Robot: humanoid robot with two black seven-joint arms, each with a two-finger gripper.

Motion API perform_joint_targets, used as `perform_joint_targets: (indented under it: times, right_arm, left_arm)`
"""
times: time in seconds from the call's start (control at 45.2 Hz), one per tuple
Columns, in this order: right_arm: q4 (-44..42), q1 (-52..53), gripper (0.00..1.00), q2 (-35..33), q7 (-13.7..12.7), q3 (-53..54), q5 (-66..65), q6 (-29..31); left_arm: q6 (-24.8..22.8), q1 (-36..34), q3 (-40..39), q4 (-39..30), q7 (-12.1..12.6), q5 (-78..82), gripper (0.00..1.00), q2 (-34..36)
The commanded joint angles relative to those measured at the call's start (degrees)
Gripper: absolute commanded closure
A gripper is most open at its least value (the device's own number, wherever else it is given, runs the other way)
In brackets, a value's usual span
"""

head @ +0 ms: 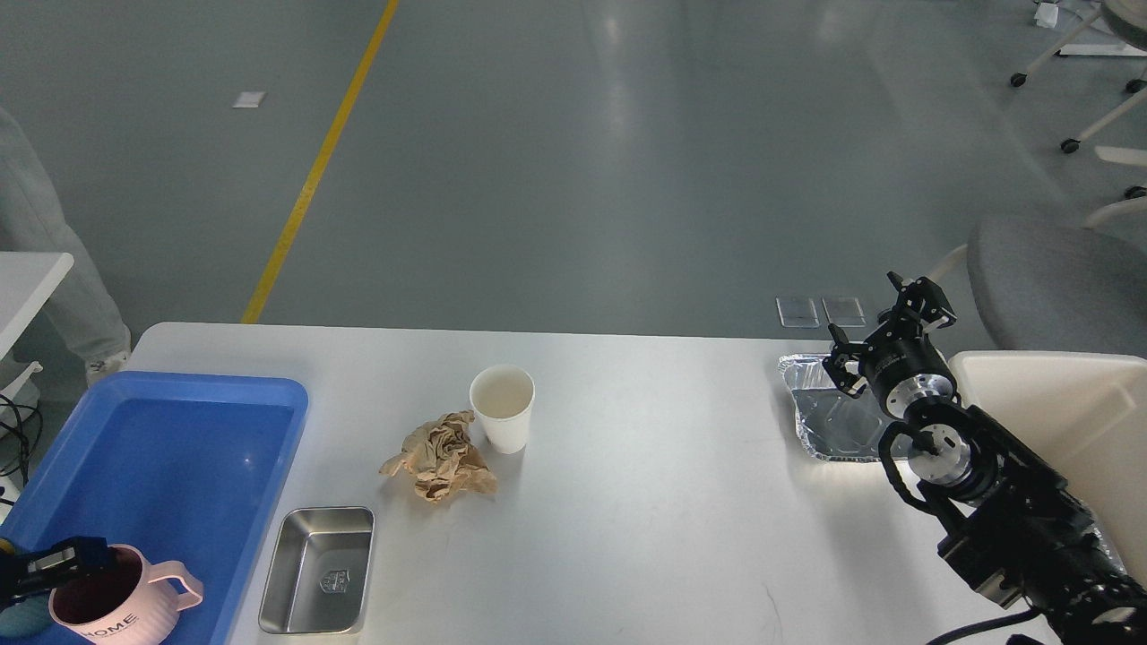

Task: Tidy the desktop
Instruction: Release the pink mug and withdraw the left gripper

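Note:
The white desktop (645, 511) carries a white paper cup (503, 408), a crumpled wad of brown paper (439, 457), a small steel tin (318, 570) and a foil tray (833, 417). A pink mug (121, 602) marked HOME is tilted in the near corner of the blue tray (179, 430). My left gripper (63, 564) is shut on the mug's rim at the frame's bottom left. My right gripper (883, 327) hovers open over the far edge of the foil tray, holding nothing.
A cream bin (1057, 403) sits at the table's right edge beside my right arm. A grey chair (1048, 282) stands behind it. Another white table's corner (27, 278) shows at the far left.

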Motion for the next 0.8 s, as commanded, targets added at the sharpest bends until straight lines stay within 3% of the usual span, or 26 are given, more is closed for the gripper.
perform_joint_targets:
  times: [0.0,0.155,0.486,0.773]
  right_arm:
    - [-0.1,0.1,0.0,0.0,0.0,0.0,0.0,0.0]
    - [0.0,0.2,0.0,0.1,0.0,0.0,0.0,0.0]
    - [0.0,0.2,0.0,0.3,0.0,0.0,0.0,-0.1]
    - [0.0,0.2,0.0,0.8,0.0,0.0,0.0,-0.1]
  left_arm:
    - [-0.3,0.0,-0.3,0.0,-2.4,-0.9,0.35,0.2]
    - [-0.4,0.0,-0.6,0.0,-6.7,-2.0,0.19,1.0]
    - [-1.6,0.0,-0.6,-0.6,-14.6,-2.5,0.15,3.4]
    - [-1.7,-0.6,-1.0,-0.5,-19.8,-5.8,0.12,6.9]
